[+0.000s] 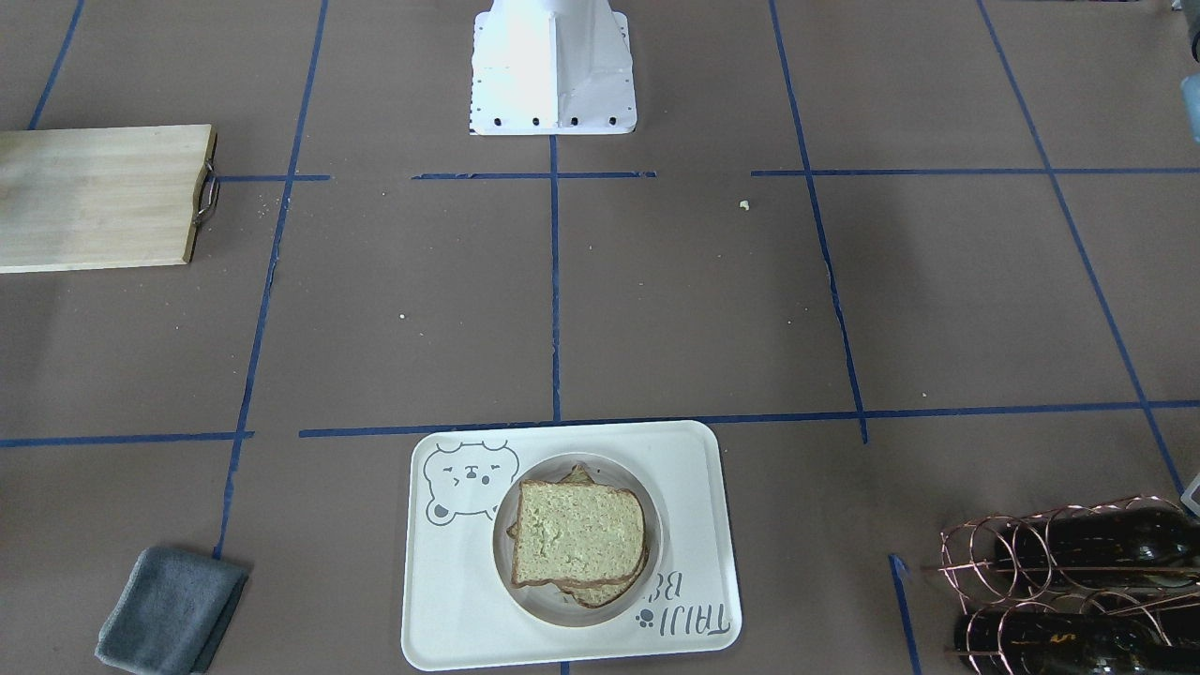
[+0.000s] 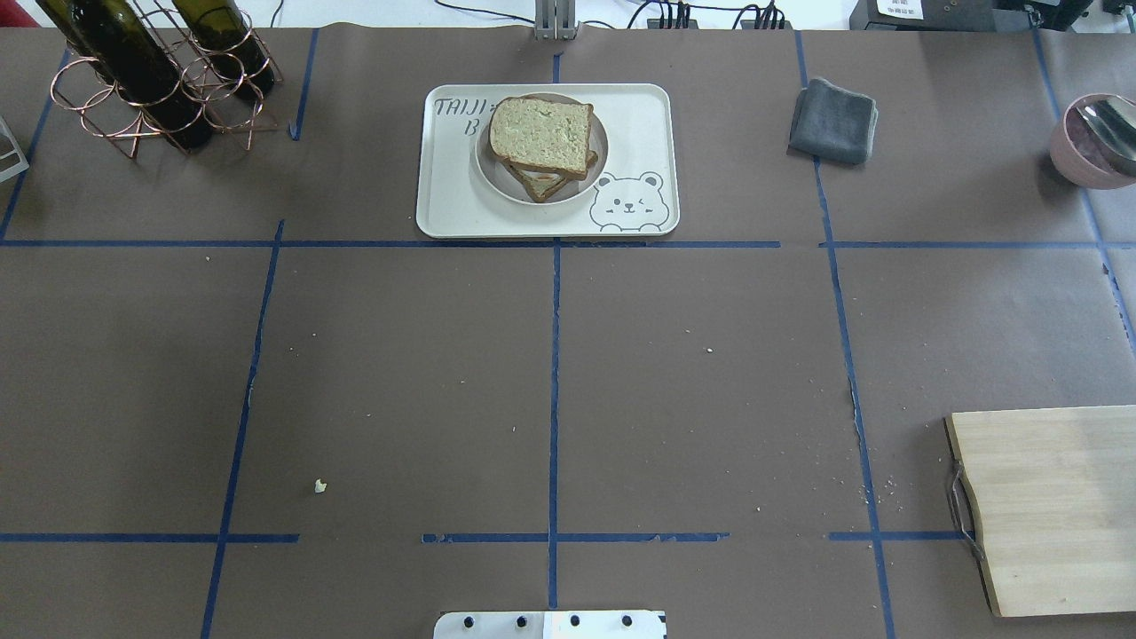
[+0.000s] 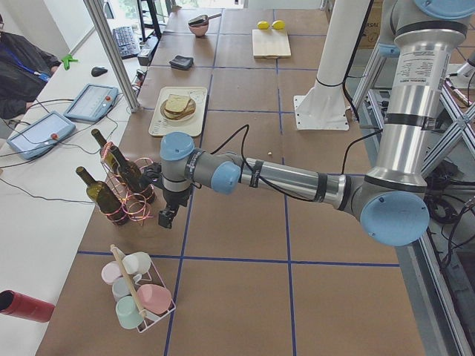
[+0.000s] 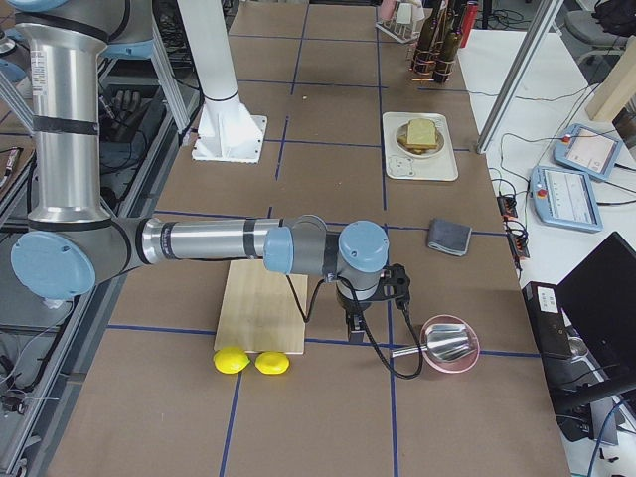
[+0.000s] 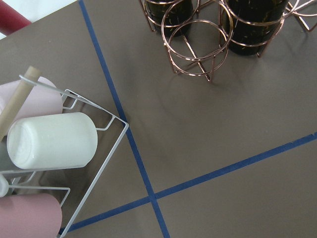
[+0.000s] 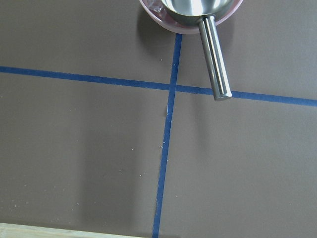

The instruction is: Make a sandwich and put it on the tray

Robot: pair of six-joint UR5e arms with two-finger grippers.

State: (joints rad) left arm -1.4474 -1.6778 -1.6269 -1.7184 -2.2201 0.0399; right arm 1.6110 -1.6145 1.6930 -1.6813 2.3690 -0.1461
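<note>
The sandwich, two tan dark-crusted slices with the lower slice showing at the edge, lies on a round white plate on the cream tray with the bear drawing. It also shows in the overhead view, with the tray at the far middle of the table. My left gripper hangs far to the left, next to the bottle rack. My right gripper hangs far to the right, near the pink bowl. Neither wrist view shows fingers, so I cannot tell whether they are open or shut.
A copper rack with dark bottles stands far left. A wire rack of pastel cups is beside it. A grey cloth, a pink bowl holding a steel ladle, a wooden cutting board and two lemons are on the right.
</note>
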